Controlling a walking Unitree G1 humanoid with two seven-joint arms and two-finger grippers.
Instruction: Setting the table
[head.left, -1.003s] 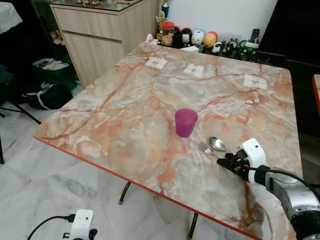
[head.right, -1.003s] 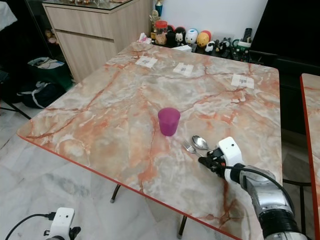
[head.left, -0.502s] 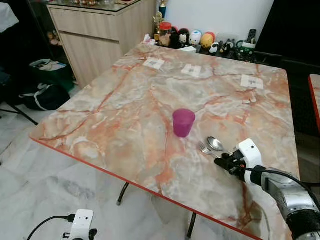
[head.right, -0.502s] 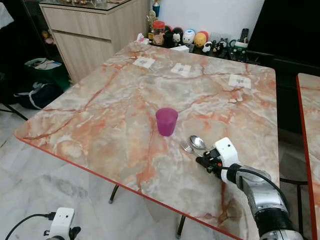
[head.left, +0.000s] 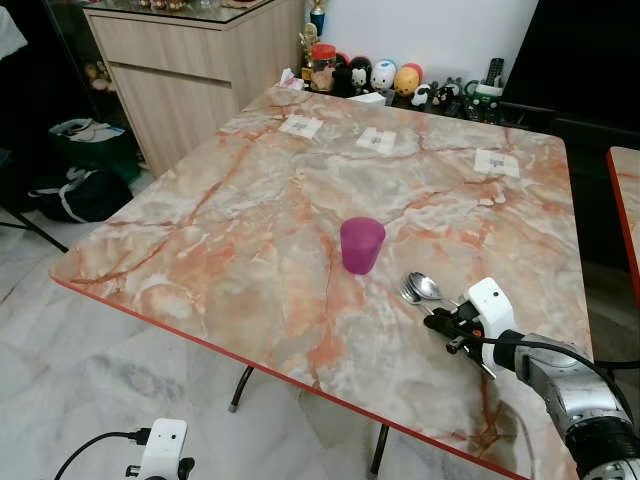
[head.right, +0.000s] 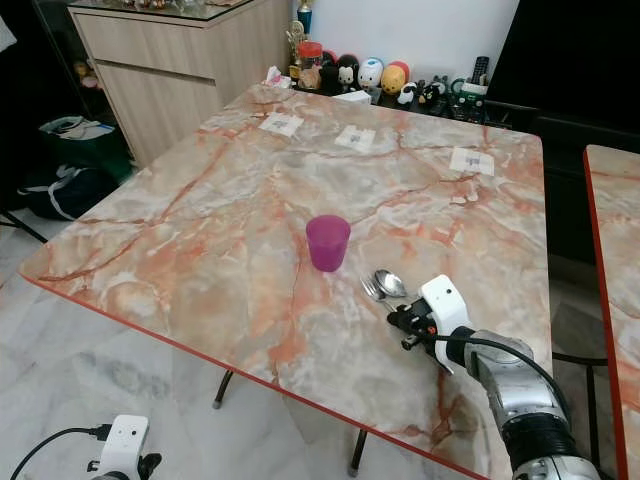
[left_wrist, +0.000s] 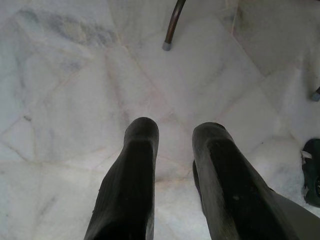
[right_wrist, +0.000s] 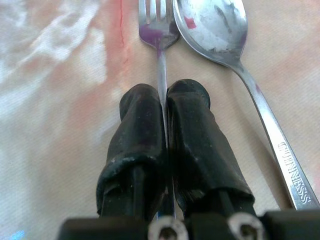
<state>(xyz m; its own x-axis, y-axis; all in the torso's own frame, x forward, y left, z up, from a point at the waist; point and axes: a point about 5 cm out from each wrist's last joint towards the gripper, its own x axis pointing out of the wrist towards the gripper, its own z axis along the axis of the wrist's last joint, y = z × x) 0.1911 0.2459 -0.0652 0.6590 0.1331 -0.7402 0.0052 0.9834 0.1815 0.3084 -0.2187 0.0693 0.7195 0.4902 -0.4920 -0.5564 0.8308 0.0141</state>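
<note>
From the head we see a purple cup (head.left: 361, 244) upright mid-worktop (head.left: 250, 230); its inside is visible to us. Just beside it lie a fork (head.left: 410, 295) and spoon (head.left: 423, 285), handles covered by the right end effector (head.left: 441, 325).

Our left wrist shows the left end effector (left_wrist: 172, 131) spread above the floor (left_wrist: 75, 90).

Our right wrist shows the fingers (right_wrist: 140, 135) pressed together, pinching the fork's handle, with the spoon touching alongside.
</note>
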